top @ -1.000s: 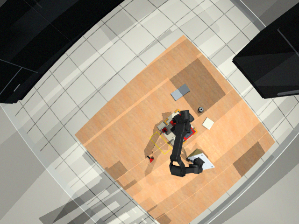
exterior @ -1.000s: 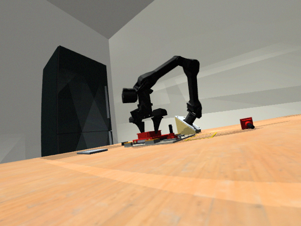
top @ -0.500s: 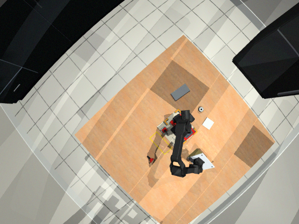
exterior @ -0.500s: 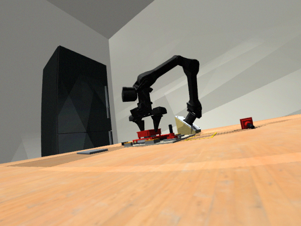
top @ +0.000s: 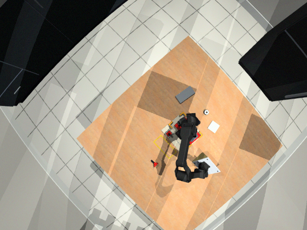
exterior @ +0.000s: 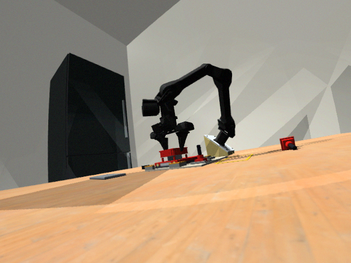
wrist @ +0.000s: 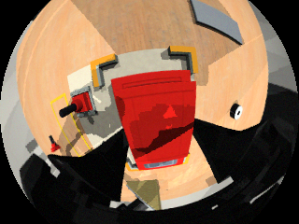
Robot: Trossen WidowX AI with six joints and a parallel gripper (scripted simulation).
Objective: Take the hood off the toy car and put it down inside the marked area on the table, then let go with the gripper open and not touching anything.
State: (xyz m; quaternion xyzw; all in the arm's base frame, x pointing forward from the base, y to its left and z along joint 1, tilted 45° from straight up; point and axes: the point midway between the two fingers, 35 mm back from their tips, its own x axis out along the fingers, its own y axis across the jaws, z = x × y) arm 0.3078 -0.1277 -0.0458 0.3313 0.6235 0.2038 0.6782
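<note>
On the desk (exterior: pixel 255 198), the toy car (exterior: pixel 181 161) is seen on its grey base, and its red hood (wrist: pixel 155 119) is clamped between the fingers of the tool (exterior: pixel 173 144). Beside the base, the yellow marked area (top: pixel 165 146) is seen.
</note>
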